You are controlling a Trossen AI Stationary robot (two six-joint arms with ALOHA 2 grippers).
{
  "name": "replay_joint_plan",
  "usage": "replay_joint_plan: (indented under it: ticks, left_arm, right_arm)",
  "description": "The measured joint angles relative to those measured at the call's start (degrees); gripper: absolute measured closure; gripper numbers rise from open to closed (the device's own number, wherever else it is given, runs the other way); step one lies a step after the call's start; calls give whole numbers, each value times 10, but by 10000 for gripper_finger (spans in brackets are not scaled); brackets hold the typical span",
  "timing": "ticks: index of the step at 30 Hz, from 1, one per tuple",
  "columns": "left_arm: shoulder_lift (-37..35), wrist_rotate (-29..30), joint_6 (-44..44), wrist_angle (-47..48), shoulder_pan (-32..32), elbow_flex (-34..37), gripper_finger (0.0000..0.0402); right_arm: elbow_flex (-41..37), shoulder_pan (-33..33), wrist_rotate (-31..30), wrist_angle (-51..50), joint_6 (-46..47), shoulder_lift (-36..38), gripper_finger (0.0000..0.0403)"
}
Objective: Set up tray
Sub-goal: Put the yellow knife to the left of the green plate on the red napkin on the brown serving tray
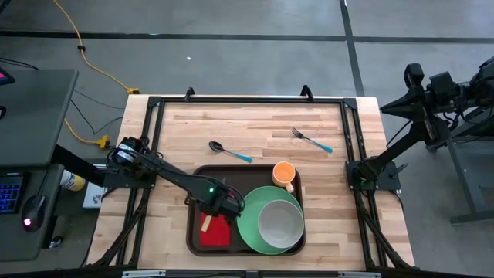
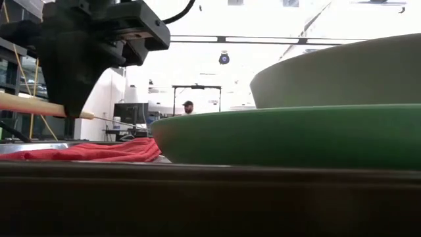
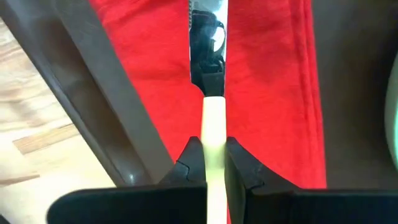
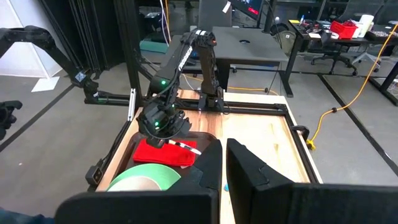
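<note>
The tray [image 1: 194,202] lies at the near edge of the surface [image 1: 255,123], at 6 o'clock. Over its 9 o'clock half, the left end effector [image 1: 214,208] is clamped on a knife [image 3: 210,93] above the red napkin [image 1: 218,230]. A green plate [image 1: 248,224] carrying a bowl [image 1: 279,222] fills the 3 o'clock half, with an orange cup [image 1: 284,173] at the tray's far edge. Beyond lie a spoon [image 1: 229,151] and fork [image 1: 311,140]. The right end effector [image 4: 224,163] waits off toward 3 o'clock, fingers together.

Red cloth napkin [image 3: 261,81], glossy plastic tray [image 3: 99,93], wood table [image 1: 255,123]
</note>
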State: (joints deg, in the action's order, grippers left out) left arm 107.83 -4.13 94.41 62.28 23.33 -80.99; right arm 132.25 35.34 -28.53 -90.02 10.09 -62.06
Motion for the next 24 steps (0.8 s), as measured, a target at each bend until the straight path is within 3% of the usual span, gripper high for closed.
replay_joint_plan:
  ticks: [11, 24]
  left_arm:
    - [42, -42, 7, -38, 1, 0, 358]
    - [59, -45, 8, -89, 0, 0, 358]
  right_arm:
    - [0, 0, -4, 0, 0, 0, 403]
    - [0, 0, -9, 0, -1, 0, 402]
